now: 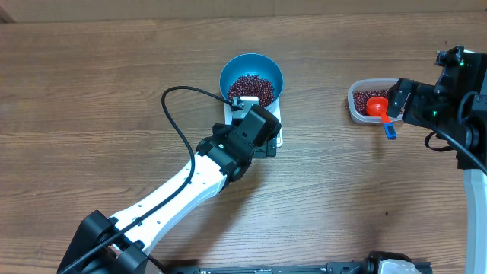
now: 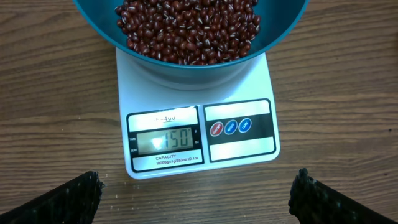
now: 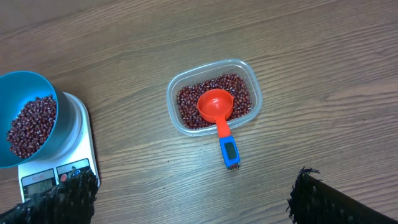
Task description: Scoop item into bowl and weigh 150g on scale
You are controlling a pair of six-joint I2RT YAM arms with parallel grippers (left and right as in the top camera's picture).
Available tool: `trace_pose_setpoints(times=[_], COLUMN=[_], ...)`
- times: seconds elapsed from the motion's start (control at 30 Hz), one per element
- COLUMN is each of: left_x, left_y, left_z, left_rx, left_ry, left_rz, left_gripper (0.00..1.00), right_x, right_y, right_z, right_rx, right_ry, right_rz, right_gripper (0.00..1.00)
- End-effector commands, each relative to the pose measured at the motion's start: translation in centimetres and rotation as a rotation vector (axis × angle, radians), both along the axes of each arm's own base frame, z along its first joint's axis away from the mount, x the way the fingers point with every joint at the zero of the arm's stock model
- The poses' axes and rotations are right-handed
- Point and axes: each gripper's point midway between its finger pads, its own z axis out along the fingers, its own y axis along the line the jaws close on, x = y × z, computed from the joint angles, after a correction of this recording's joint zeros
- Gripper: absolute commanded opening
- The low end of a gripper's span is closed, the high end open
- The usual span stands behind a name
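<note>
- The left claw (image 2: 198, 198) is spread wide with nothing between its jaws; its two dark fingers (image 2: 68, 199) show in the lower corners of the left wrist view, clear of everything.
- Just above that claw in the same view lies the scale (image 2: 186, 102), flat on the wooden surface (image 2: 56, 93), with its panel edge turned toward the claw.
- The display (image 2: 165, 140) on the scale's left half reads 150; three round buttons (image 2: 230, 127), one red and two blue, sit in the framed field to its right.
- The bowl (image 2: 280, 25) stands upright on the scale's far part, at the top of the frame, and overhangs the platform on both sides.
- The beans (image 2: 186, 28) fill the bottom of the bowl as a loose dark red-brown heap.
- In the overhead view the left arm (image 1: 190, 179) runs from the lower left up to the centre of the frame, and a black cable (image 1: 179, 122) loops above it.
- The right claw (image 3: 193, 196) is also wide apart and empty, its fingers in the lower corners of the right wrist view.
- Above it, mid-frame, sits the clear tub (image 3: 249, 74), well apart from the scale at the left edge.
- An orange scoop (image 3: 215, 106) rests in the tub on more beans, its blue handle (image 3: 229, 149) sticking out over the rim toward the lower edge of the frame.
</note>
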Motion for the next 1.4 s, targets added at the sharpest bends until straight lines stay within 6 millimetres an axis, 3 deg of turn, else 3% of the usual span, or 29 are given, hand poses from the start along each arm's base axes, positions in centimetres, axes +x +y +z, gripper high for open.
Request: trace_pose_setpoints(times=[0.0,0.8,1.1,1.37], left_x=[0.0,-1.2,-2.6,-3.7], left_y=[0.2,-0.2,-1.1,0.1], left_z=[-0.5,-0.7,3.2,5.6], left_rx=[0.016,0.015,-0.045,-0.065], left_ry=[0.009,0.049,-0.02,-0.047], left_rz=[-0.013,-0.044,-0.087,-0.084], left_gripper=[1.0,1.0,1.0,0.99], right_x=[0.2,0.2,0.2,0.2], right_y=[-0.2,-0.2,-0.2,-0.2], right_z=[1.1,1.1,1.1,1.1], right_rx=[-0.008,-0.007,-0.008,-0.008], right_ry=[-0.032,-0.032,-0.032,-0.032], right_rz=[-0.004,-0.005,-0.004,-0.004], right_gripper=[1.0,1.0,1.0,1.0])
